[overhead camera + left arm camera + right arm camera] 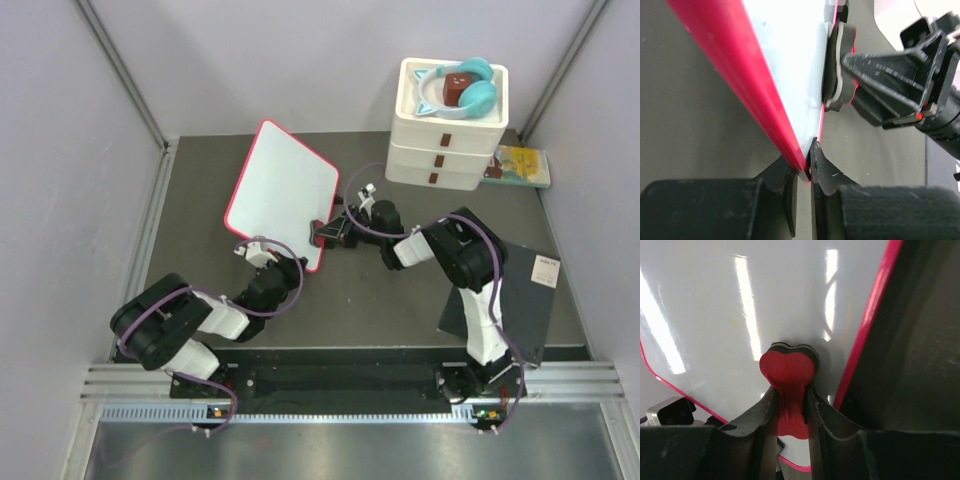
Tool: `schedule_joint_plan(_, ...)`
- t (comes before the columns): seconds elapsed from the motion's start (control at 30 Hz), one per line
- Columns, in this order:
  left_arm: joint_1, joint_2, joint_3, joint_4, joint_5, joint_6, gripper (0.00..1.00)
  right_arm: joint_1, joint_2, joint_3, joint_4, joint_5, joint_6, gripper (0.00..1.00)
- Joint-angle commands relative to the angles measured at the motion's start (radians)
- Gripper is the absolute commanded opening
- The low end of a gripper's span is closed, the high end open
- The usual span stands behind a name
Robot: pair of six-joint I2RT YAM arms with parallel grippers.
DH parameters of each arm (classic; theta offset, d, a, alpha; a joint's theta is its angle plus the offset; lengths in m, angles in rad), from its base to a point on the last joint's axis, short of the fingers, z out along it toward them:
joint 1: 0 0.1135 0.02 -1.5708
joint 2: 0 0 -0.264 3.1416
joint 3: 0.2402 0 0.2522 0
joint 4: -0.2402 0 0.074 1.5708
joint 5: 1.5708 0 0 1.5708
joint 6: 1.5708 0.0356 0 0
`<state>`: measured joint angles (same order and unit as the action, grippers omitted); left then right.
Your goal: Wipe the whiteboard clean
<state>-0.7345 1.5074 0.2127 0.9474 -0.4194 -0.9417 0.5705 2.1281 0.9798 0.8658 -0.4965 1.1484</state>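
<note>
The whiteboard [285, 185], white with a pink-red rim, is tilted up off the dark table. My left gripper [263, 250] is shut on its near rim; in the left wrist view the jaws [807, 172] pinch the red edge of the whiteboard [785, 55]. My right gripper [322, 233] is shut on a red heart-shaped eraser [788, 371] and presses it against the whiteboard's face [715, 315] near the right rim. The eraser's dark felt side [836, 70] touches the board in the left wrist view. No scribbles show on the visible white surface.
A white three-drawer stack [447, 150] stands at the back right with teal headphones [470, 92] and a brown object [453, 88] on top. A yellow-green book [520, 165] lies to its right. A dark grey sheet [525, 300] lies under the right arm. Grey walls enclose the table.
</note>
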Motion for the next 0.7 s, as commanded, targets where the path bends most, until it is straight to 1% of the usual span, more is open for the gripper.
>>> schedule_joint_plan(0.0, -0.02, 0.05, -0.064, -0.4, 0.085, 0.141, 0.0, -0.007, 0.067, -0.099, -0.332, 0.108, -0.065, 0.0)
schedule_joint_plan(0.17, -0.022, 0.048, -0.067, -0.395, 0.088, 0.144, 0.0, -0.011, 0.067, -0.084, -0.321, 0.081, -0.061, 0.0)
schedule_joint_plan(0.3, -0.026, 0.047, -0.067, -0.395, 0.088, 0.146, 0.0, -0.006, 0.058, -0.063, -0.347, 0.065, -0.058, 0.0)
schedule_joint_plan(0.4, -0.029, 0.048, -0.067, -0.395, 0.088, 0.147, 0.0, 0.0, 0.03, -0.041, -0.39, 0.062, -0.085, 0.0)
schedule_joint_plan(0.5, -0.028, 0.048, -0.067, -0.394, 0.088, 0.149, 0.0, 0.006, 0.0, -0.018, -0.457, 0.087, -0.14, 0.0)
schedule_joint_plan(0.57, -0.029, 0.048, -0.067, -0.394, 0.088, 0.15, 0.0, 0.006, -0.034, 0.014, -0.543, 0.14, -0.199, 0.0)
schedule_joint_plan(0.67, -0.029, 0.047, -0.068, -0.391, 0.091, 0.152, 0.0, 0.005, -0.046, 0.068, -0.628, 0.2, -0.259, 0.0)
